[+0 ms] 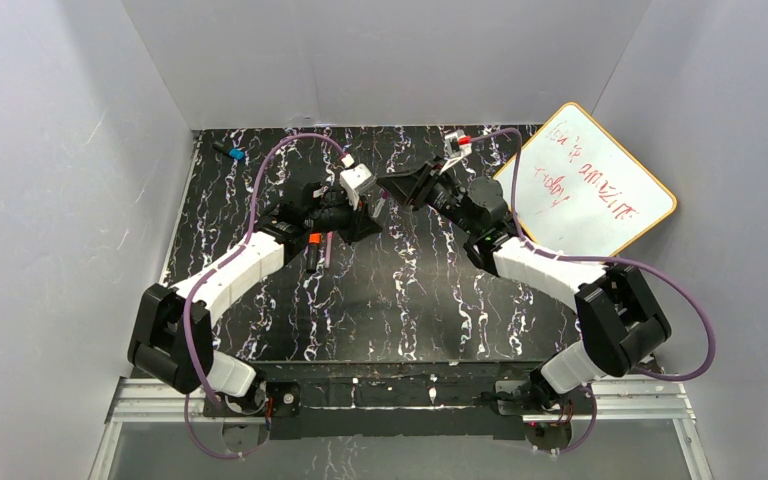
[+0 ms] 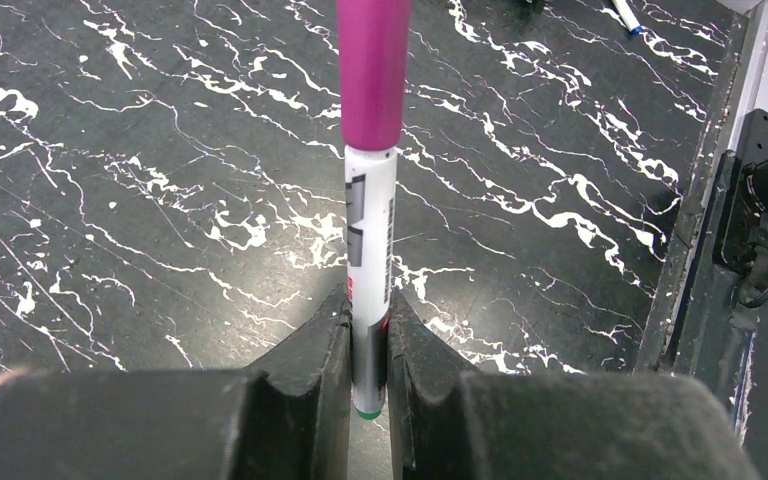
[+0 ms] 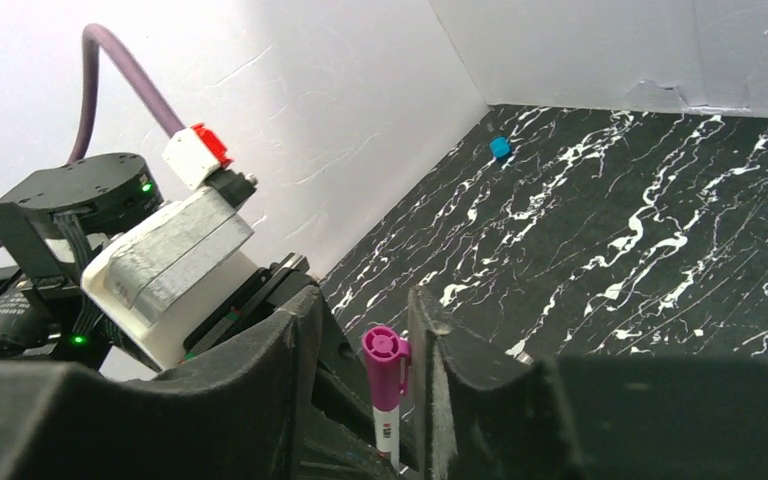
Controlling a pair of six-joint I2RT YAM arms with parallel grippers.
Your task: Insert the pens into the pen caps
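The left fingers point(image 2: 338, 345) are clamping the white-grey pen point(image 2: 370, 230), which is pointing to 12 o'clock with the pinkish cap point(image 2: 372, 70) sitting on its tip. Seating seems in hand; next is calling for a squeeze and push along the barrel. Only the right wrist view is showing the right fingers point(image 3: 425, 325) standing half open astride that cap; the top view alone is showing the black pen point(image 1: 314, 252) lying on the desk point(image 1: 410, 300) at 9 o'clock.

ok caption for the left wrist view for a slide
Left end effector shut on a white pen wearing a magenta cap.
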